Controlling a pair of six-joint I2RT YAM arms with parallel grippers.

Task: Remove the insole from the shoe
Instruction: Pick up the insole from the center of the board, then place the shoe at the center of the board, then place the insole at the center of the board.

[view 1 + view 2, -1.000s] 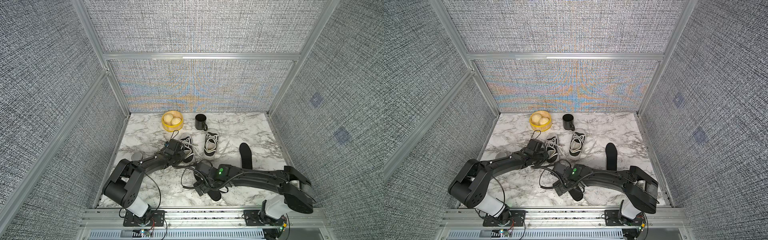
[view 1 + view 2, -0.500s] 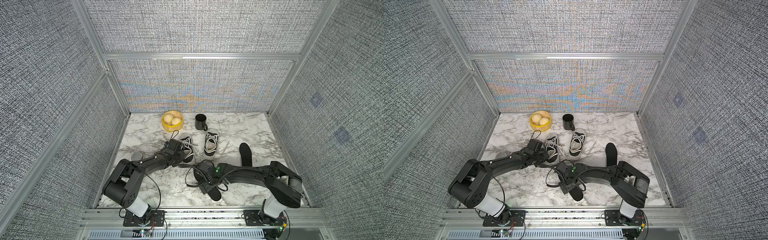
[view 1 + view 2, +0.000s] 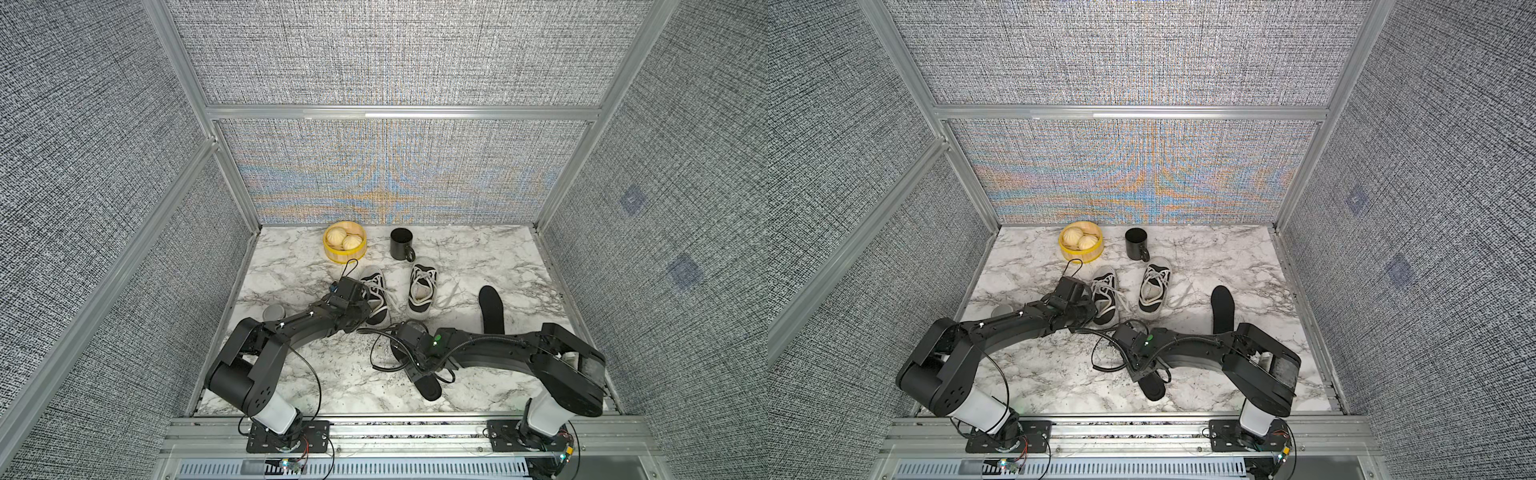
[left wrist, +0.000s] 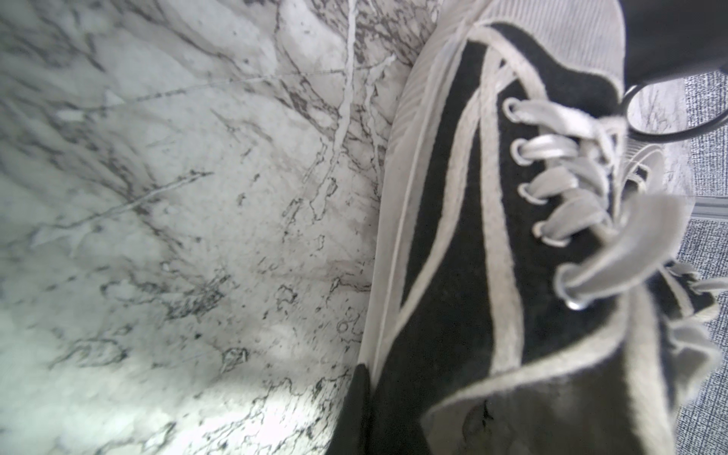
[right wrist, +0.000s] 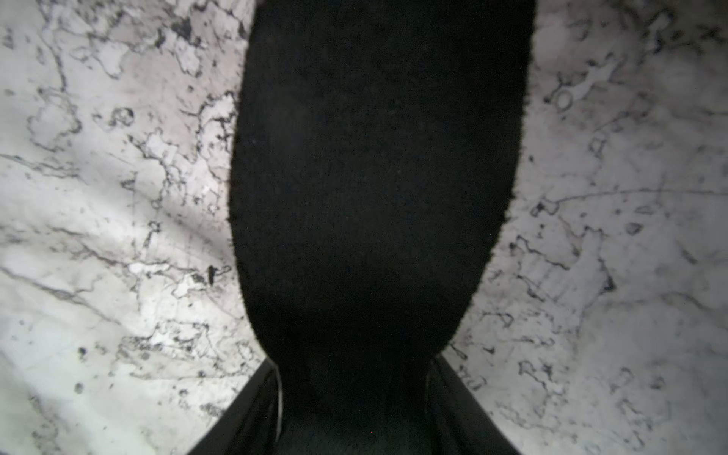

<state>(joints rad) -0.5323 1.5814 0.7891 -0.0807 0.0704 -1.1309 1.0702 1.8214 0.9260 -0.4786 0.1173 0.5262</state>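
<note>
Straddling the insole, which lay on the table near its front edge, out of the shoe, the right gripper had half-spread fingers; whether they gripped was unclear. Catching its edge might drag it off. The left gripper pinched the shoe's side.

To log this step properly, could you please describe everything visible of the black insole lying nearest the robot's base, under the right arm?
The insole is a flat, elongated piece of matt black material with rounded ends and slightly fuzzy, felt-like edges. It seems to lie flat on the marble table, near the front edge in a top view. Its narrower end runs between the jaws of the right pincer; whether they grip it cannot be told. From above, the right arm hides part of it.
</note>
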